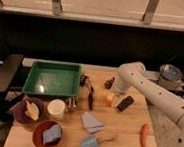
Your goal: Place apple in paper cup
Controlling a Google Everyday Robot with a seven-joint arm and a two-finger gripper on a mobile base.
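- Tool (115, 94) stood at apple (110, 98), mid-tabletop (129, 130) toward right edge; its grip I could not tell.
- I judged a centred hold necessary before carrying to paper cup (56, 109).

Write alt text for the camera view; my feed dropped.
The pincer is low beside the apple, near the middle of the table. The paper cup stands apart at image left, just below a green tray.

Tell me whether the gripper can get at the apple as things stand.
Probably yes. The gripper is right at the apple, and nothing covers it. A black block close beside them might crowd the approach.
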